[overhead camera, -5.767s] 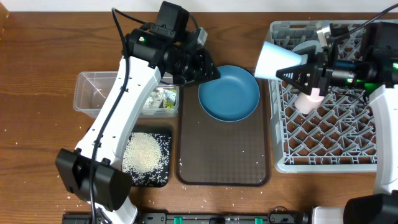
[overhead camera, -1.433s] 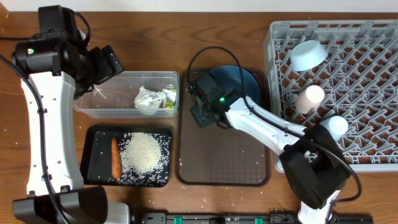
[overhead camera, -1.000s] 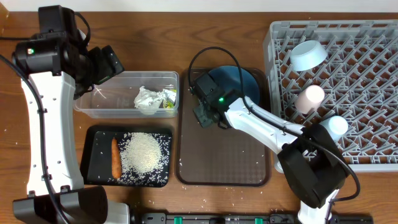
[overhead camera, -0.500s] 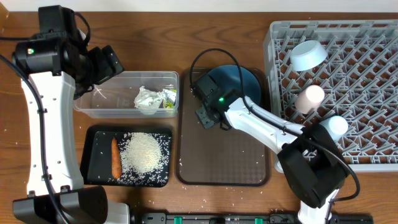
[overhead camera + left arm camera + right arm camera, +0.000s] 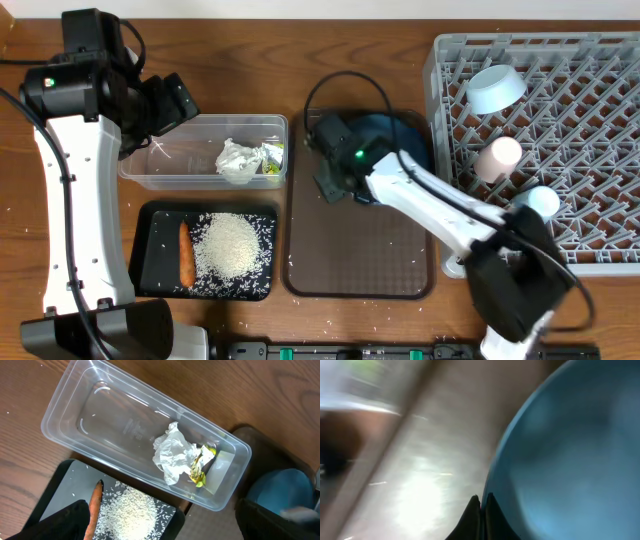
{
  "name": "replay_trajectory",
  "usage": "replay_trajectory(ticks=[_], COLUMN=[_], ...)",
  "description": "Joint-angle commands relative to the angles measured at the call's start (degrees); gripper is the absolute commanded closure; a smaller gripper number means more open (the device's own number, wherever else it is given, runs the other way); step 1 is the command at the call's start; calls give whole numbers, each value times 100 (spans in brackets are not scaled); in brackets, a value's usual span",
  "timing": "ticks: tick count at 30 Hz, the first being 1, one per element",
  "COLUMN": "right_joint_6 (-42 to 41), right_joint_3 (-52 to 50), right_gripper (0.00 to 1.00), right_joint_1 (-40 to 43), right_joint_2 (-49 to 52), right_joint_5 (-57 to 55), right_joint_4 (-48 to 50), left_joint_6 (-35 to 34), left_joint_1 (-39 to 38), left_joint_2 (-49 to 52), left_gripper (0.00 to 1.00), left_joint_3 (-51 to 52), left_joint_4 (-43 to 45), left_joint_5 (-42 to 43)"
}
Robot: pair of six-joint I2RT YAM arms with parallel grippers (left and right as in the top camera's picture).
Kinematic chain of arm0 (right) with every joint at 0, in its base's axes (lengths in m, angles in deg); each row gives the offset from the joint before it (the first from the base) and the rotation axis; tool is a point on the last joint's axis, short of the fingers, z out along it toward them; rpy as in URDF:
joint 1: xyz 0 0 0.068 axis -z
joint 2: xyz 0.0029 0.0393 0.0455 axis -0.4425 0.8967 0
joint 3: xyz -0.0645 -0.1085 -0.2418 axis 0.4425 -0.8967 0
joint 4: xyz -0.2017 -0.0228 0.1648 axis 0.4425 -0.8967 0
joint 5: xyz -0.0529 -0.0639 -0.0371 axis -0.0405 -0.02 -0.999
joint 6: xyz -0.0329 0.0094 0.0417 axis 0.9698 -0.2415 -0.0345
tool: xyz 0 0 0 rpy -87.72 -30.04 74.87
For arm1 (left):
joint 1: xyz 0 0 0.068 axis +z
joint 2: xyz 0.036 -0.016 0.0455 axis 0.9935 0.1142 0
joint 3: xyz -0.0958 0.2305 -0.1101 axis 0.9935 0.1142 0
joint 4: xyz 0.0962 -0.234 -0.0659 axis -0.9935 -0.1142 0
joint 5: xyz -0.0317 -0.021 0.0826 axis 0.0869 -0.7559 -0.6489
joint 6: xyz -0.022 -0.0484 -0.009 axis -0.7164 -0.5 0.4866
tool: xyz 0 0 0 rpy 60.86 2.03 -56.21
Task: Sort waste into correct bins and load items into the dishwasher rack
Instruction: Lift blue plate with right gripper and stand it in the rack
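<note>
Plate (image 5: 560, 460) edge sits in our clenched right end effector (image 5: 481, 505), probably for loading it into the rack; left end effector (image 5: 175, 105) released.

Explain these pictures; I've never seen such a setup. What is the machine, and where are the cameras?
Two robot arms, left and right, work at a table. One picture looks down from above; two come from wrist cameras. The clear tub holds a wrapper; the black tray holds a carrot and rice. The rack carries a bowl, a pink cup and a light-blue cup. The left gripper is open and empty near the tub. The right gripper is shut on the blue plate's rim over the brown tray, gripping the plate.
</note>
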Motion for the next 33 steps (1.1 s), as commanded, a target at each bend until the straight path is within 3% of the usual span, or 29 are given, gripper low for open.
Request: replay_trajectory(ticks=[1, 7, 14, 17, 22, 25, 33], right_joint_6=[234, 234, 507, 728, 1349, 1738, 1753], right_joint_3=[522, 704, 704, 699, 697, 697, 697], right_gripper=[99, 99, 99, 99, 99, 99, 99], right_joint_1=[203, 1331, 4288, 5606, 6889, 7191, 7471], right_joint_2=[-1056, -2522, -3399, -3265, -2594, -2017, -634], right_joint_5=[1209, 2210, 5117, 6577, 8231, 8939, 8931], right_joint_4=[-72, -546, -846, -892, -839, -758, -693], left_joint_6=[101, 101, 101, 101, 101, 101, 101], left_joint_1=[24, 24, 24, 24, 24, 24, 24], left_joint_2=[4, 4, 4, 4, 4, 4, 4], left_gripper=[5, 5, 5, 5, 5, 5, 5], left_joint_3=[-57, -57, -57, -57, -57, -57, -57], left_joint_4=[-35, -35, -35, -35, -35, -35, -35], left_joint_5=[-74, -72, -72, -74, -72, -74, -72])
